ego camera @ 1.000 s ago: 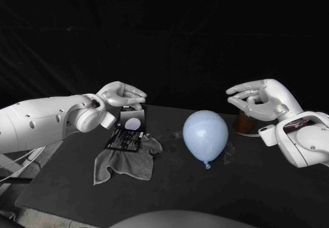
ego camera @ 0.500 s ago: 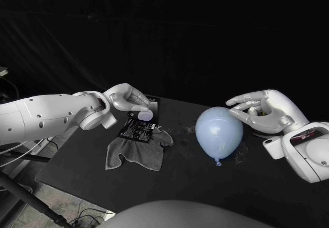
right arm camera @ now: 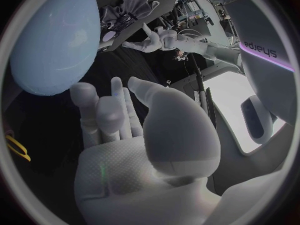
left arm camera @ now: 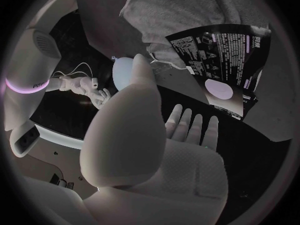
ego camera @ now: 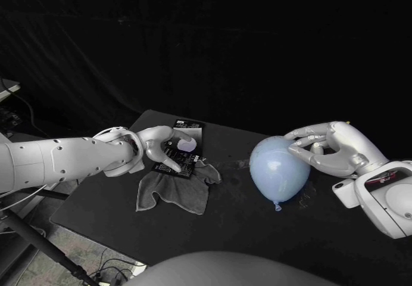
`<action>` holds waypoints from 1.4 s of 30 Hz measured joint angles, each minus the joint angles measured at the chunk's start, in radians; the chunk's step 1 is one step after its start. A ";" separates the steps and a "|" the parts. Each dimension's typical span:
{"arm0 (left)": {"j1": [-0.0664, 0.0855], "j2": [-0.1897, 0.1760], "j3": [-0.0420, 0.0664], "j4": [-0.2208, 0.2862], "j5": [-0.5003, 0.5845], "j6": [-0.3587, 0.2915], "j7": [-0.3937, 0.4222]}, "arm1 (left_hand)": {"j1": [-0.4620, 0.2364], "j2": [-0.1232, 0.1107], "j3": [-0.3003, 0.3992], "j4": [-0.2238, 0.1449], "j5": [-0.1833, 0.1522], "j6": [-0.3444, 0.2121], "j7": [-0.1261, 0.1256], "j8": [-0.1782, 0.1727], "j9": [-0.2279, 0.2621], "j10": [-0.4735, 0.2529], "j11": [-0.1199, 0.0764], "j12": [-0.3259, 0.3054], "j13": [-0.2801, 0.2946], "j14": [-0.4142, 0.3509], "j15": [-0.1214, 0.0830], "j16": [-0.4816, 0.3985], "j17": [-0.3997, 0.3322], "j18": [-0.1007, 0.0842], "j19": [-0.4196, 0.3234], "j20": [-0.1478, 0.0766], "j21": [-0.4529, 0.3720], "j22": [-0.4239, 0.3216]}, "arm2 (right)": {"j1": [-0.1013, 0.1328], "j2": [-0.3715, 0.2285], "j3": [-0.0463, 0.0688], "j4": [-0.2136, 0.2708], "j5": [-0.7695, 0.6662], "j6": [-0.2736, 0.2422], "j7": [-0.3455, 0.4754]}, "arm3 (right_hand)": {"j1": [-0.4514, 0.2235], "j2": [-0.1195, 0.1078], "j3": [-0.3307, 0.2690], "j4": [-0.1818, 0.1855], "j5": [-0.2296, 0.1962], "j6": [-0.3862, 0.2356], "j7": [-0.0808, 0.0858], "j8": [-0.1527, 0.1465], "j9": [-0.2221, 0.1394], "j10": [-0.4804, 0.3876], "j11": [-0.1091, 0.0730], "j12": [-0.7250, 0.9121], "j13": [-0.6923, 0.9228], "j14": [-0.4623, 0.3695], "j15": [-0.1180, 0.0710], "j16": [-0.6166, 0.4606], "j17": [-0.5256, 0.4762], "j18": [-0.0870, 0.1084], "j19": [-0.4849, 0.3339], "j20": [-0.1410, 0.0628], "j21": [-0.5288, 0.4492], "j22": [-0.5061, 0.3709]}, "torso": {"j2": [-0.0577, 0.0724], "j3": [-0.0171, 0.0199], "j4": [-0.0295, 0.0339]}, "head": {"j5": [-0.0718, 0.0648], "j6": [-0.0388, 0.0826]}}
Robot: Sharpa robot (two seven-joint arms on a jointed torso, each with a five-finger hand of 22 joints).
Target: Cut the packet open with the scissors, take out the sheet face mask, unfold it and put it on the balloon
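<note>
One black packet [ego camera: 190,154], its white print too small to read, lay partly on one grey cloth [ego camera: 176,192] near the black bench's [ego camera: 258,238] left edge. The left hand's [ego camera: 161,149] outstretched, empty fingers were at its edge. "sharpa" marked the left arm [right arm camera: 265,70]. One pale-blue balloon [ego camera: 279,170] sat mid-bench, with the right hand's [ego camera: 330,149] spread fingers touching it. Dark drapes hung behind.

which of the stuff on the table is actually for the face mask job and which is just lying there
For the job:
- black face mask packet, lying by the left hand
- pale blue balloon, with the right hand at its top

Just lying about:
- crumpled grey cloth, partly under the packet
</note>
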 measured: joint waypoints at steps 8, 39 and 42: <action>-0.042 0.047 -0.001 -0.035 -0.147 -0.006 -0.075 | -0.028 0.001 -0.005 0.001 0.000 -0.115 0.004 -0.029 -0.028 -0.131 0.008 -0.004 -0.005 -0.075 -0.039 0.000 -0.026 0.000 -0.035 -0.007 0.000 0.000 | -0.001 0.000 0.000 0.002 -0.015 0.002 -0.020 | 0.000 0.000 0.000 0.000 0.000 0.000 0.000 0.000 0.000 0.000 0.000 0.000 -0.001 0.000 0.000 0.000 -0.003 0.000 -0.004 0.004 -0.008 -0.005 | 0.001 -0.0010 -0.0001 | 0.001 -0.004; -0.050 0.121 0.001 -0.135 -0.242 0.077 -0.213 | -0.025 0.001 -0.005 0.001 0.000 -0.126 0.015 -0.029 -0.028 -0.132 0.049 -0.004 -0.004 -0.064 -0.014 0.000 -0.021 0.000 -0.042 -0.029 0.000 0.003 | -0.002 -0.002 0.000 0.008 -0.026 0.009 -0.052 | -0.009 0.001 0.003 0.003 0.000 -0.002 -0.002 0.000 0.000 -0.003 0.003 0.000 -0.001 0.000 0.000 0.003 0.013 -0.001 -0.011 0.004 -0.014 -0.005 | -0.001 0.0013 -0.0013 | -0.004 -0.019; -0.050 0.127 0.001 -0.143 -0.245 0.086 -0.217 | -0.025 0.001 -0.005 0.001 0.000 -0.126 0.015 -0.029 -0.028 -0.132 0.049 -0.004 -0.004 -0.062 -0.012 0.000 -0.020 0.000 -0.037 -0.034 0.000 0.004 | -0.002 -0.002 0.000 0.008 -0.026 0.010 -0.053 | -0.009 0.001 0.003 0.003 0.000 -0.002 -0.002 0.000 0.000 -0.003 0.003 0.000 -0.001 0.000 0.000 0.007 0.017 -0.001 -0.011 0.004 -0.014 -0.006 | -0.001 0.0013 -0.0010 | -0.004 -0.019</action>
